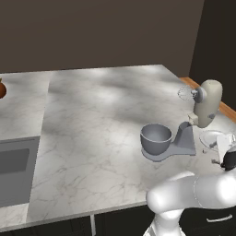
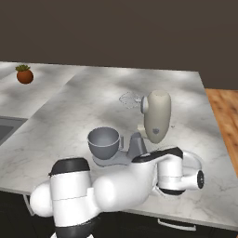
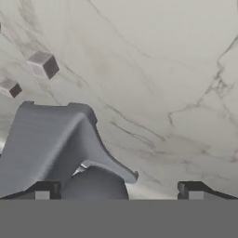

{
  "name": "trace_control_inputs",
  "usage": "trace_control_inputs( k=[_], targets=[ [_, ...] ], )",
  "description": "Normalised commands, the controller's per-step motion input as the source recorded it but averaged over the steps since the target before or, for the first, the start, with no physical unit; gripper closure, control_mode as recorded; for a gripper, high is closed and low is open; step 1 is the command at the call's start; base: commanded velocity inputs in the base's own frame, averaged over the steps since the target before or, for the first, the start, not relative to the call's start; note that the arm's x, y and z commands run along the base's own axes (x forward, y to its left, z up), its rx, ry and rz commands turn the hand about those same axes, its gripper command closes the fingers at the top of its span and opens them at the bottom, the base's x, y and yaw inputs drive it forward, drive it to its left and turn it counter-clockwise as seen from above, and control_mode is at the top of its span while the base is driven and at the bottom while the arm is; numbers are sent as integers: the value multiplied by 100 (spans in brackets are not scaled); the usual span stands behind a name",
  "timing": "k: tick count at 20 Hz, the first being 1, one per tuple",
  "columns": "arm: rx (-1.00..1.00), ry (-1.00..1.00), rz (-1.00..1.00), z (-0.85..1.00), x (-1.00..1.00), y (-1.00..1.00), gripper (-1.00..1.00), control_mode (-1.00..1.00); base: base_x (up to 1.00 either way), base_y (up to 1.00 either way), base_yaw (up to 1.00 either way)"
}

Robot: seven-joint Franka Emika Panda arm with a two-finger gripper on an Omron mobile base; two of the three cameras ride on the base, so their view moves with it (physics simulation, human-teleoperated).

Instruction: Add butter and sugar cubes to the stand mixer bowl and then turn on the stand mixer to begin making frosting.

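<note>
Mixer [image 1: 198, 120] with head tilted back, leaving the empty bowl [image 1: 156, 138] on its base accessible. Gripper [image 3: 118, 191], jaws spread and empty, hovers over the counter [image 1: 101, 120] near two sugar cubes [image 3: 42, 63].

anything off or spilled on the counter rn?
No spill. Two small grey cubes lie loose on the marble counter beyond the grey stand mixer base. The cream-beige mixer head is tilted back; the grey bowl looks empty.

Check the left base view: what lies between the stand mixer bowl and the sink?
Nothing. In the left base view, the marble counter between the stand mixer bowl and the sink is bare.
</note>
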Motion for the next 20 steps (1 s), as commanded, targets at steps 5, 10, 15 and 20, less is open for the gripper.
trace_control_inputs(
  k=[5,10,15,20],
  targets=[
    [0,7,-9,-1,40,0,-100,-100,0,0,0],
    [0,13,-2,-14,38,0,-100,-100,0,0,0],
    [0,10,0,-23,24,-7,-100,-100,0,0,0],
    [0,6,0,-19,17,-19,-100,-100,0,0,0]
  ],
)
